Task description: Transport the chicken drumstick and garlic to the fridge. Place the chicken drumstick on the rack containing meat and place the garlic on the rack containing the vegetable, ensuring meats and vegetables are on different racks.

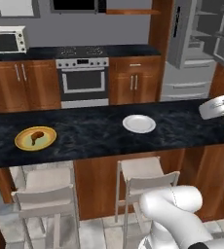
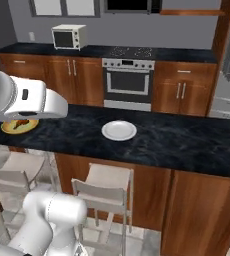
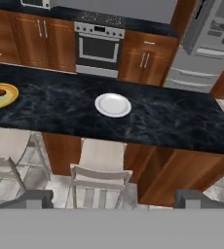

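Sitting on yellow plate (image 1: pixel 21 142) at counter's (image 1: pixel 182 124) 9 o'clock end: drumstick (image 1: pixel 36 136), well apart from white plate (image 1: pixel 139 123). Gripper (image 3: pixel 114 198) spread wide, holding nothing. Drumstick likely light, stiff, glossy, perhaps slippery; pinch across thick end. Fridge (image 1: pixel 194 48) at 1 o'clock, door open.

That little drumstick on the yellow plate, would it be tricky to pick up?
Probably somewhat. The chicken drumstick looks glossy, so it may be slippery. Thick at one end and thin at the other, it could pivot between the fingers. Lying loose on its yellow plate, it would likely slide if nudged.
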Robot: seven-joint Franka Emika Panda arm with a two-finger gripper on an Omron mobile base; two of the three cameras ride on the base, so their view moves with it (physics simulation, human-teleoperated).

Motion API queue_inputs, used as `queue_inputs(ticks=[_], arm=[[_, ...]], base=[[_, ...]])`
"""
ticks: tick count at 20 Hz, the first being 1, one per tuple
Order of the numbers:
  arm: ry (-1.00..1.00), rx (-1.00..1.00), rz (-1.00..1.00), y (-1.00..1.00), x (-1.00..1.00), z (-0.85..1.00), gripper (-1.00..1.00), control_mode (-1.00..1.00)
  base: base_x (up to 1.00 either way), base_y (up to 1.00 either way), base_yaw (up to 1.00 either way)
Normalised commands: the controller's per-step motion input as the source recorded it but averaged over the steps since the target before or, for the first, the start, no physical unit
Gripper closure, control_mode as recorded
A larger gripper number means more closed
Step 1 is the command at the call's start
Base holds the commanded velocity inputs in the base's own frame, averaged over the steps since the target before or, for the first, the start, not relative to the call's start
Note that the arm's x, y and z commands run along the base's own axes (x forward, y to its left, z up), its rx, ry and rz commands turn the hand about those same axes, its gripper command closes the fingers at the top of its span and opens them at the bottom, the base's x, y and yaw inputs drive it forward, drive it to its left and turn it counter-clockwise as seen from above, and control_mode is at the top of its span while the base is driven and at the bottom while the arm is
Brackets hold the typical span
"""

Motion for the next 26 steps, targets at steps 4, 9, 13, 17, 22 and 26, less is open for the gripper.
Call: queue_inputs(ticks=[4, 9, 13, 17, 22, 26], arm=[[0.0, 0.0, 0.0, 0.0, 0.0, 0.0, -1.0, 1.0], [0.0, 0.0, 0.0, 0.0, 0.0, 0.0, -1.0, 1.0], [0.0, 0.0, 0.0, 0.0, 0.0, 0.0, -1.0, 1.0], [0.0, 0.0, 0.0, 0.0, 0.0, 0.0, -1.0, 1.0], [0.0, 0.0, 0.0, 0.0, 0.0, 0.0, -1.0, 1.0], [0.0, 0.0, 0.0, 0.0, 0.0, 0.0, -1.0, 1.0]], base=[[0.1, 1.0, 0.0], [0.06, 1.0, 0.0], [0.01, 1.0, -0.05], [0.09, 1.0, -0.15], [0.5, 0.82, -0.23], [0.81, 0.26, -0.05]])
